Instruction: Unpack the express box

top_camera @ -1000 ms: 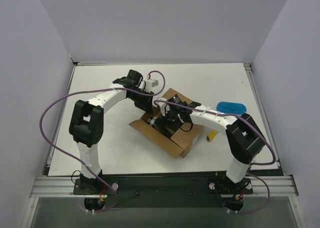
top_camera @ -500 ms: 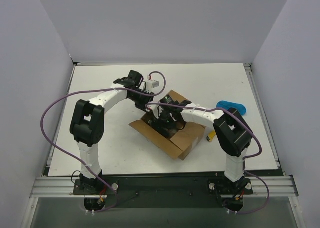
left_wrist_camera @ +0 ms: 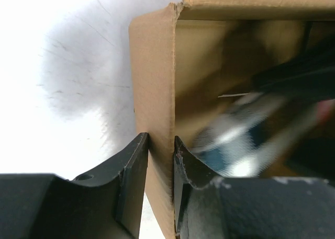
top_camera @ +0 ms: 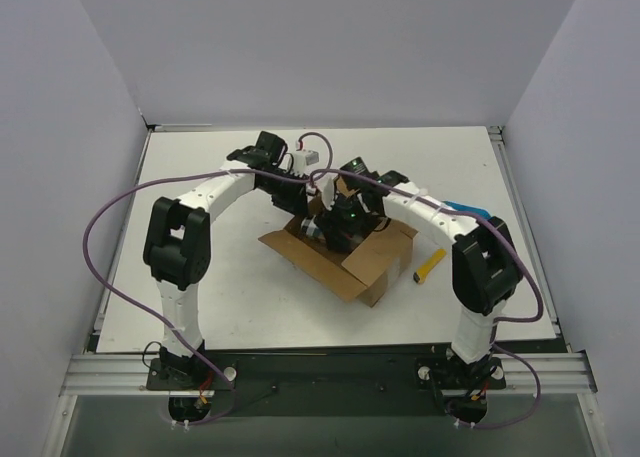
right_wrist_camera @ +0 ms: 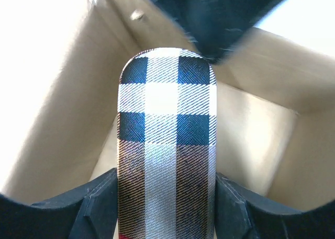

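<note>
1. Centre of the overhead view: express box, brown corrugated cardboard, flaps splayed open, resting on the white counter.
2. Lower middle of the left wrist view: left gripper, black jaws pinching the box's upright wall, its raw fluted edge between them, likely to steady the carton.
3. Bottom of the right wrist view: right gripper, jaws clamped on a plaid case. Oblong, round-ended, woven-looking black, white and red check, down inside the box, probably gripped for lifting out.
4. Right of the box in the overhead view: yellow utility knife, lying apart, untouched.
</note>
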Robot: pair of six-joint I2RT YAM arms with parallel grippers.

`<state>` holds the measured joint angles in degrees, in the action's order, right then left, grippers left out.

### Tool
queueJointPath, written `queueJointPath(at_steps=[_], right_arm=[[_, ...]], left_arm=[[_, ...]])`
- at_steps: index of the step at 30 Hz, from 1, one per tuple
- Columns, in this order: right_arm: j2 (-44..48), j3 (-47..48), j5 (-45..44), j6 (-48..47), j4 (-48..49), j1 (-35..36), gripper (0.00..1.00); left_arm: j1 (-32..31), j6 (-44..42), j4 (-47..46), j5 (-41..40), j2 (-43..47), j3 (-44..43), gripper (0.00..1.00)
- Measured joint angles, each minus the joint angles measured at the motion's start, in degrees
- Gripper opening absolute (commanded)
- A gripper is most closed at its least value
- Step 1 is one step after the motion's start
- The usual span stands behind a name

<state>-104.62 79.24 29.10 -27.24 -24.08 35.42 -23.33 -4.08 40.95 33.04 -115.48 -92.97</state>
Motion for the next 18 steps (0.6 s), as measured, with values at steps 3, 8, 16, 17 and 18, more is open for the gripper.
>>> queueJointPath(at_steps=[3, 8, 16, 17, 18], right_arm=[[3.21, 3.43, 1.49, 1.09, -1.25, -2.73, 0.32], [8.81, 10.32, 4.85, 7.50, -1.20, -8.20, 0.28], [13.46, 11.04, 5.40, 22.10, 4.92, -17.81, 0.27], [13.60, 10.80, 4.31, 22.56, 5.44, -18.84, 0.27], [13.75, 10.38, 3.13, 22.75, 5.86, -19.67, 0.26]], left_arm=[[0.76, -0.02, 0.28, -0.02, -0.15, -1.60, 0.33], [1.33, -0.13, 0.50, -0.15, -0.63, -3.63, 0.33], [1.38, -2.05, 1.53, -1.79, -0.61, -4.02, 0.33], [1.40, -2.19, 1.75, -1.99, -0.59, -4.02, 0.33], [1.44, -2.38, 1.84, -2.23, -0.48, -3.91, 0.33]])
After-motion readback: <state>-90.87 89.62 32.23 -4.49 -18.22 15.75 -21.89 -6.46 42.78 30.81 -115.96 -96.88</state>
